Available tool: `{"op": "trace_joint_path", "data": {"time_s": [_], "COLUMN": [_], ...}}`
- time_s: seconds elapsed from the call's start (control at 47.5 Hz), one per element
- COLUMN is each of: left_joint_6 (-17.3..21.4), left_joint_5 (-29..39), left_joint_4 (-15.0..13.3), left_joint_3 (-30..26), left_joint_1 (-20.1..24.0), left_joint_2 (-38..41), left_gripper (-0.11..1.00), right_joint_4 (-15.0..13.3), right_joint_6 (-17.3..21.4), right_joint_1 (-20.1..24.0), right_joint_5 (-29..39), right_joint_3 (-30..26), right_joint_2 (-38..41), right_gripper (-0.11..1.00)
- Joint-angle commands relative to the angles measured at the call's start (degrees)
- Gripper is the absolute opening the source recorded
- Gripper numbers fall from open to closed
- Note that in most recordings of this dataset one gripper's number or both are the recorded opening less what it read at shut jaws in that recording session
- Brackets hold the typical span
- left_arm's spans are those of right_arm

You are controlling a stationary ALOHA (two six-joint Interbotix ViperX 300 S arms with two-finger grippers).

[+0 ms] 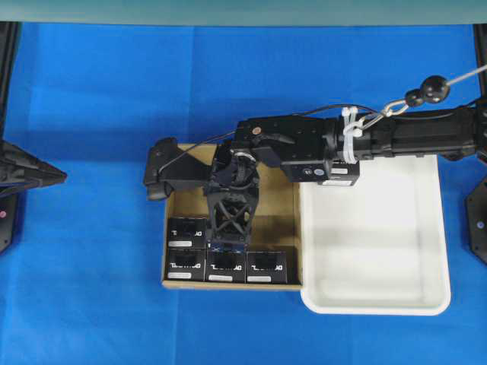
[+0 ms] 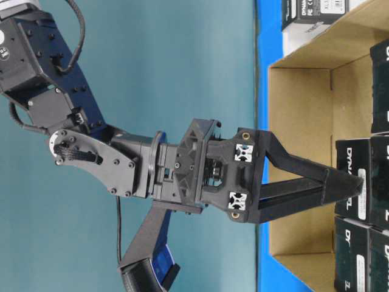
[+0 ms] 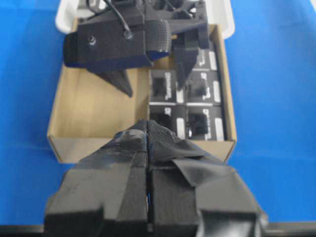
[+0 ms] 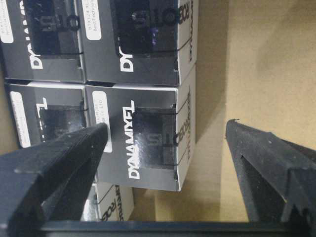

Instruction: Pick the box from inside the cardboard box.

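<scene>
Several black boxes with white lettering stand in two rows inside the brown cardboard box (image 1: 281, 220). My right gripper (image 4: 167, 127) reaches into the cardboard box (image 4: 256, 59) from above and stands open. It straddles one black box (image 4: 143, 138) of the inner row. One of its fingers (image 4: 59, 158) is over the seam with the neighbouring box, the other over bare cardboard floor. No pad touches the box. In the overhead view the right gripper (image 1: 228, 237) hides most of that box. My left gripper (image 3: 147, 124) is shut and empty, outside the cardboard box (image 3: 94, 103).
A white plastic tray (image 1: 426, 228) sits against the right side of the cardboard box on the blue cloth (image 1: 91, 91). The left arm (image 1: 27, 175) stays at the far left edge. The right arm (image 1: 396, 137) crosses above the tray's back corner.
</scene>
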Motion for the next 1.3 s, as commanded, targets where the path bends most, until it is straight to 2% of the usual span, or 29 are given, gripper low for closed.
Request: {"op": "trace_joint_path", "data": {"time_s": [0.0,0.61,0.988,1.283], "left_joint_6": [-0.09,0.00,0.00,-0.09], "left_joint_5": [-0.26,-0.26,-0.26,-0.26], "left_joint_4": [0.09,0.09,0.18,0.18], "left_joint_3": [-1.76,-1.76,-1.76,-1.76], "left_joint_1": [0.09,0.09,0.09,0.09], "left_joint_2": [0.62,0.35,0.18,0.09], "left_gripper": [-0.07,-0.07,-0.07,-0.07], "right_joint_4": [0.26,-2.55,-6.42,-6.59], "right_joint_6": [0.09,0.26,-0.79,-2.29], "right_joint_1": [0.09,-3.08,-5.89,-8.00], "right_joint_5": [-0.70,-1.41,-1.32,-1.49], "right_joint_3": [0.62,2.02,1.93,1.85], "right_joint_2": [0.26,-0.44,-0.53,-0.62], "right_gripper": [1.00,1.00,1.00,1.00]}}
